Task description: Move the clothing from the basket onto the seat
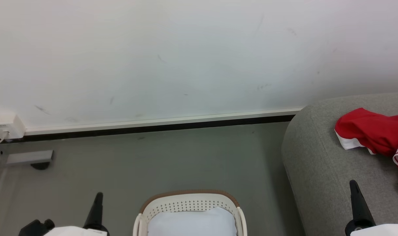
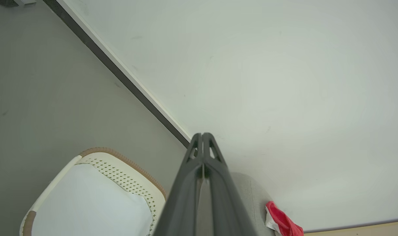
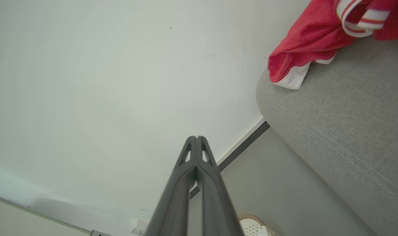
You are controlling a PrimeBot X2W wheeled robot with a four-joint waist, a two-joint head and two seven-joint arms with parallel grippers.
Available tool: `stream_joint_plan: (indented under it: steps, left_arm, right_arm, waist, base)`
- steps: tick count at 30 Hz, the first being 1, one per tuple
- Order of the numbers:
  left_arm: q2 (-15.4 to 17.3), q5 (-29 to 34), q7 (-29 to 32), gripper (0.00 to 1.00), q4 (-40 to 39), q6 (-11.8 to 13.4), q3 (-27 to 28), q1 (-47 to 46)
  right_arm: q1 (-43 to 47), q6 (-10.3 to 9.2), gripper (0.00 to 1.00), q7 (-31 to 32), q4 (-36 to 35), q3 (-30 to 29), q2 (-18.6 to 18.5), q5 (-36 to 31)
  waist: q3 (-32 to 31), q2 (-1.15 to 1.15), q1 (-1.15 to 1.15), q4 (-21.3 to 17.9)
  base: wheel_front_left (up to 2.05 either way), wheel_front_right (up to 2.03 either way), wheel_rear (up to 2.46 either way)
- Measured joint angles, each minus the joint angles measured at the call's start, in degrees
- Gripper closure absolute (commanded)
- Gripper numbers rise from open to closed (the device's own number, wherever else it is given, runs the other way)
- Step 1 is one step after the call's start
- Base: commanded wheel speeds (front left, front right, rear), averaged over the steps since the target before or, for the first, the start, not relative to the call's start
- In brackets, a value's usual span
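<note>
**Count of task items.** We are counting one basket (image 1: 185, 205), one seat (image 1: 320, 164) and one heap of clothing (image 1: 372, 131). We cannot tell how many garments are making up that heap. We are seeing a white-hemmed red fold and, beside it, a red-and-white striped trim.

**Position.** The clothing is lying on top of the seat, near its rounded end on the robot's right. The basket is standing on the floor (image 1: 185, 157) directly before the robot, between the two arms. A strip of grey floor is separating it from the seat, and it is sitting well apart from the clothing. It is holding one pale white-blue cloth (image 1: 192, 223), which is covering its visible interior.

**Grippers.** We are counting two.
- The left gripper (image 1: 99, 196) is hanging over the floor to the left of the basket. Its fingers (image 2: 185, 190) are pressing together, clenched on nothing.
- The right gripper (image 1: 353, 184) is showing against the seat's grey fabric, near the clothing but apart from it. It is likewise clenched and grasping nothing.

**Surroundings.**
- One scuffed white wall (image 1: 153, 59) is rising behind the floor.
- One white skirting (image 1: 159, 122) is running along its foot, with a dark strip beneath it.
- One white socket box (image 1: 7, 126) is sitting at the far left, with a cable leaving it.
- One grey bar (image 1: 28, 157) is lying just below the socket box.
</note>
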Motion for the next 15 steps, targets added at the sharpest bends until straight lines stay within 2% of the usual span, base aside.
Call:
stream_joint_plan:
  steps: [15]
  left_arm:
    - [-0.8, -7.6, 2.4, 1.0, 0.3, -1.4, 2.1, -1.0]
  right_arm:
    - [-1.1, 0.0, 1.0, 2.4, 0.6, -1.8, 0.3, 8.4]
  waist:
    - [0.2, 0.0, 0.0, 0.6]
  base:
    - [0.0, 0.0, 0.0]
